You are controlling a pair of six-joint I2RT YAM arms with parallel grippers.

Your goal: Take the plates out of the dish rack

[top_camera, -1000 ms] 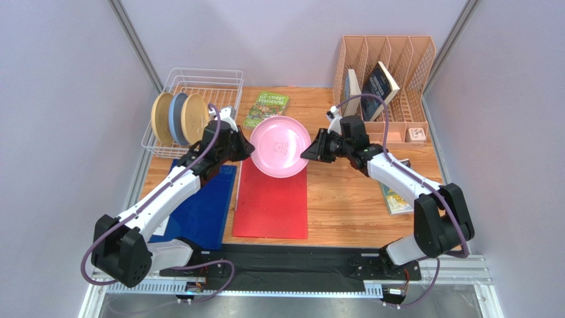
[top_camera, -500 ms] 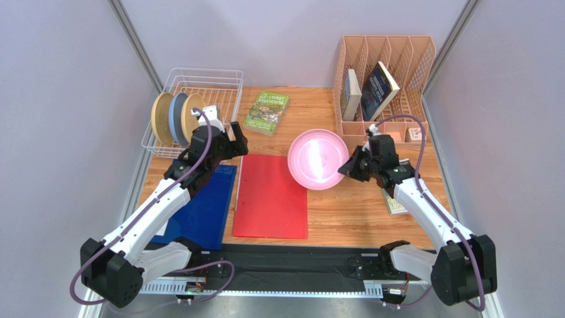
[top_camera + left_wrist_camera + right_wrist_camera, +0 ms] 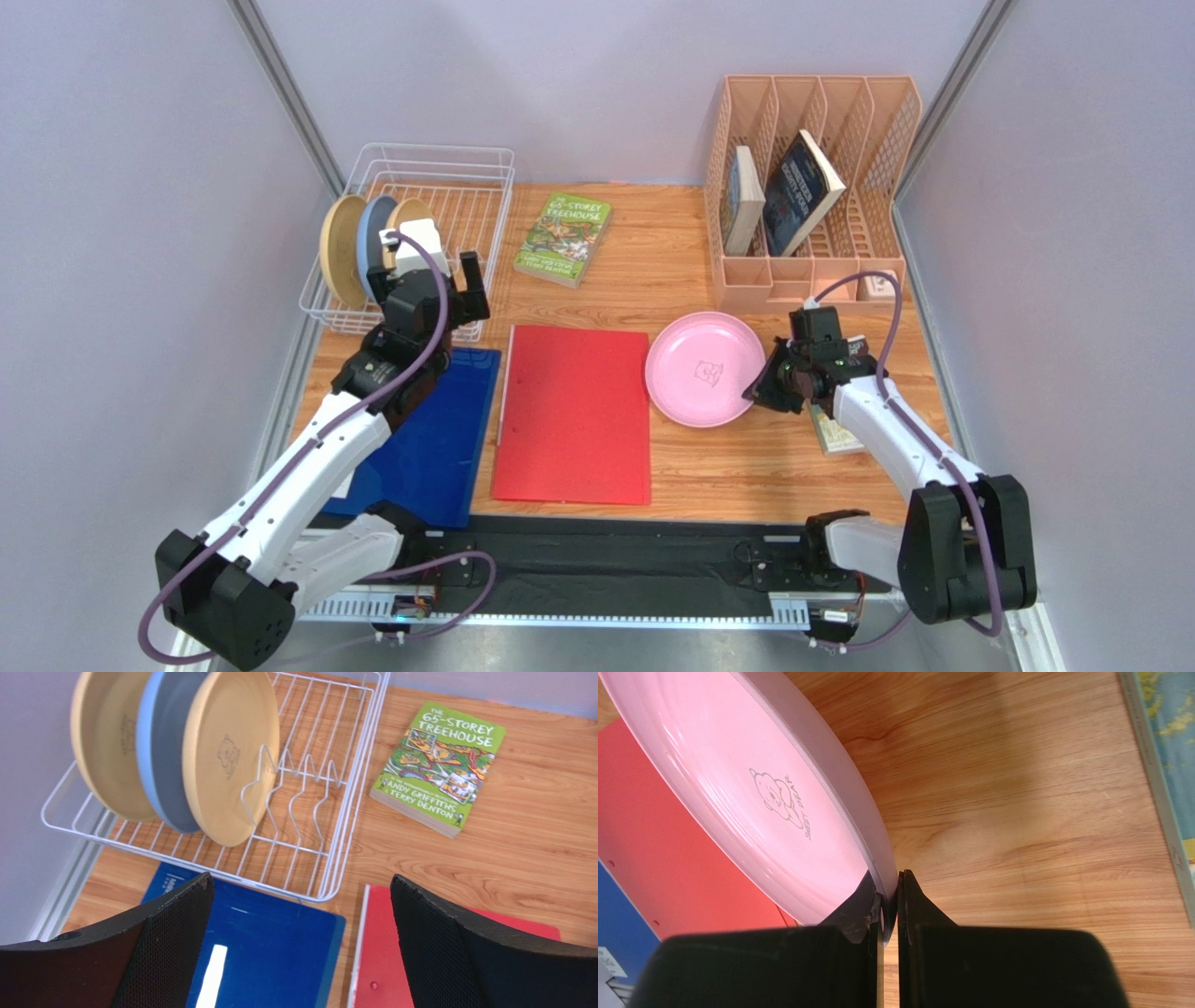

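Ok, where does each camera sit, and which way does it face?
Top external: above and behind the arm bases, looking down on the wooden table; both arms show whole.
Left wrist: on the left arm, facing the white wire dish rack with two round cream plates and a round blue plate; the left gripper, open, frames the bottom.
Right wrist: on the right arm, looking along the right gripper, shut on the round pink plate.
Shared: top and left wrist both show the dish rack.

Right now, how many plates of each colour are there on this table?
Pink plate: 1
Blue plate: 1
Cream plates: 2
Total: 4
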